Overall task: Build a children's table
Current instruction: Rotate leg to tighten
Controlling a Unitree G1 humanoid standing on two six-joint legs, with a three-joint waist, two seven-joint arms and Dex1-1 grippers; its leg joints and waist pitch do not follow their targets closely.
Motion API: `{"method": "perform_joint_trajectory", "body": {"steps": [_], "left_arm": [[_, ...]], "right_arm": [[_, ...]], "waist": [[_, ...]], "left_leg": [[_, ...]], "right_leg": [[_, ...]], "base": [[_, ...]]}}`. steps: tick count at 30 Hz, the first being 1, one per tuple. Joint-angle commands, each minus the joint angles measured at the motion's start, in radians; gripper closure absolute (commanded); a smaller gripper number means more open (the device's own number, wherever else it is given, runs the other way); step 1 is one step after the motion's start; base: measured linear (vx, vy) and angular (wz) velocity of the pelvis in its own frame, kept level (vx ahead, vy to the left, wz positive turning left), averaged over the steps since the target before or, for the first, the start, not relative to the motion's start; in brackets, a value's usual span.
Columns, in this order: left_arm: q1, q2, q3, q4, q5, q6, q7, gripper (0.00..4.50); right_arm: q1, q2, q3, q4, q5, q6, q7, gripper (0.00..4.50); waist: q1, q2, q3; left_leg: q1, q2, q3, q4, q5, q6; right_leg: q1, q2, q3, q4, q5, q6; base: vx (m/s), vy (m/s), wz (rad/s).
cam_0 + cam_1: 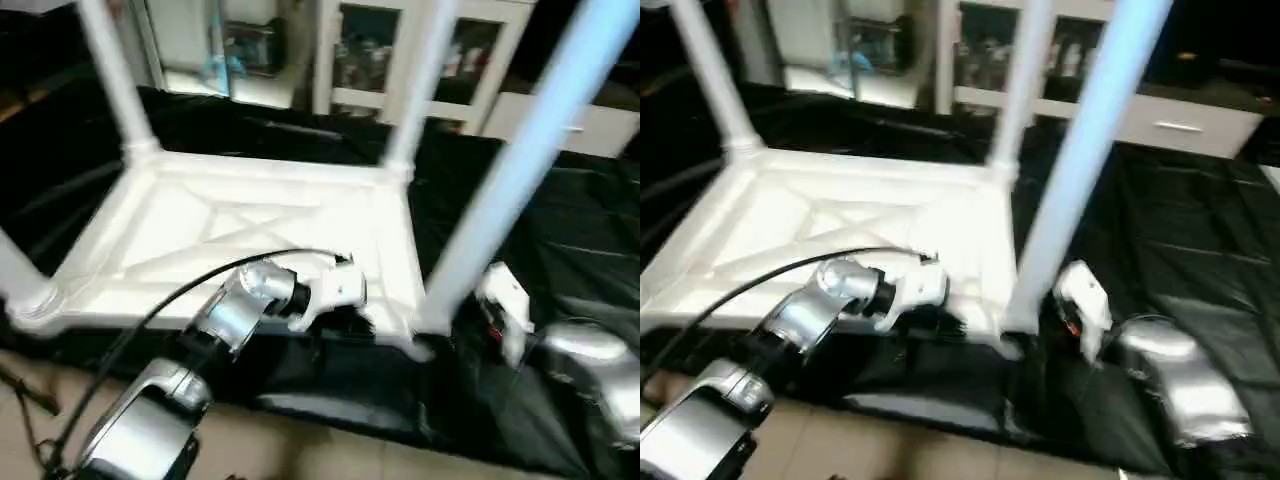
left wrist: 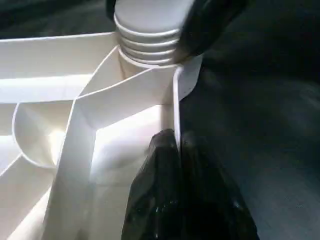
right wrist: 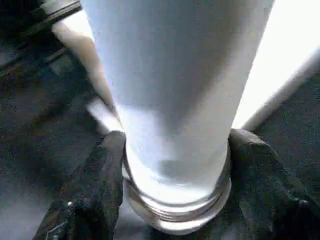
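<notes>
White ribbed tabletop [image 1: 250,225] (legs upright)

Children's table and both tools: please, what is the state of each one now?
Tabletop: upside down on the black cover, ribbed underside up.
Near right leg: upright in its corner socket, threads still showing.
Other three legs: upright in their sockets.
Left tool: shut on the tabletop's edge wall.
Right tool: fingers on either side of the near right leg's base.
</notes>
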Motion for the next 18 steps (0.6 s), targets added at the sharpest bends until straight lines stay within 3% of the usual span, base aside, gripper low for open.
{"method": "perform_joint_trajectory", "body": {"steps": [1, 2, 4, 6, 8, 9, 11, 15, 18], "left_arm": [[-0.032, -0.071, 0.039, 0.035, -0.029, 0.019, 0.1, 4.5], [-0.036, -0.075, 0.041, 0.04, -0.029, 0.022, 0.111, 4.5], [-0.075, -0.115, 0.069, 0.094, -0.027, 0.05, 0.223, 4.5], [-0.14, -0.181, 0.125, 0.177, -0.027, 0.118, 0.431, 4.5], [-0.169, -0.208, 0.148, 0.216, -0.024, 0.126, 0.514, 4.5], [-0.178, -0.216, 0.155, 0.227, -0.024, 0.122, 0.544, 4.5], [-0.193, -0.227, 0.157, 0.244, -0.016, 0.11, 0.586, 4.5], [-0.208, -0.232, 0.16, 0.267, -0.008, 0.081, 0.605, 4.5], [-0.214, -0.227, 0.163, 0.284, 0.002, 0.057, 0.597, 4.5]], "right_arm": [[-0.012, 0.055, 0.008, 0.052, -0.04, 0.063, -0.135, 1.82], [-0.014, 0.062, 0.009, 0.055, -0.043, 0.065, -0.146, 1.82], [-0.036, 0.125, 0.013, 0.088, -0.087, 0.07, -0.257, 1.82], [-0.098, 0.245, -0.001, 0.19, -0.156, 0.05, -0.488, 1.82], [-0.134, 0.309, -0.012, 0.241, -0.174, 0.029, -0.595, 1.83], [-0.147, 0.332, -0.014, 0.257, -0.174, 0.02, -0.623, 1.83], [-0.175, 0.378, -0.01, 0.286, -0.183, -0.014, -0.67, 1.83], [-0.206, 0.404, -0.009, 0.309, -0.198, -0.044, -0.675, 1.83], [-0.22, 0.407, -0.028, 0.323, -0.202, -0.071, -0.679, 1.83]], "waist": [[-0.005, -0.021, -0.05], [-0.008, -0.015, -0.05], [-0.014, -0.02, -0.053], [-0.024, -0.019, -0.053], [-0.033, -0.015, -0.053], [-0.034, -0.018, -0.055], [-0.034, -0.017, -0.059], [-0.028, -0.017, -0.063], [-0.026, -0.016, -0.061]], "left_leg": [[-0.001, 0.036, -0.029, -0.088, -0.321, 0.02], [0.001, 0.034, -0.027, -0.086, -0.326, 0.022], [0.002, 0.031, -0.027, -0.084, -0.317, 0.027], [0.002, 0.029, -0.027, -0.083, -0.31, 0.019], [-0.002, 0.028, -0.029, -0.084, -0.309, 0.007], [0.006, 0.024, -0.026, -0.079, -0.313, 0.012], [-0.003, 0.026, -0.026, -0.082, -0.275, 0.03], [-0.002, 0.028, -0.019, -0.078, -0.217, 0.071], [-0.002, 0.028, -0.017, -0.077, -0.196, 0.087]], "right_leg": [[0.037, -0.039, 0.025, -0.083, -0.477, -0.145], [0.033, -0.038, 0.026, -0.085, -0.484, -0.145], [0.033, -0.039, 0.025, -0.09, -0.489, -0.139], [0.031, -0.036, 0.023, -0.088, -0.479, -0.145], [0.029, -0.036, 0.021, -0.088, -0.489, -0.144], [0.026, -0.037, 0.021, -0.095, -0.499, -0.142], [0.033, -0.035, 0.025, -0.085, -0.415, -0.16], [0.04, -0.033, 0.028, -0.068, -0.264, -0.208], [0.041, -0.035, 0.029, -0.068, -0.248, -0.219]], "base": [[0.0, 0.0, 0.0], [0.0, 0.0, 0.0], [0.0, 0.0, 0.0], [0.0, 0.0, 0.0], [0.0, 0.0, 0.0], [0.0, 0.0, 0.0], [0.0, 0.0, 0.0], [0.0, 0.0, 0.0], [0.0, 0.0, 0.0]]}}
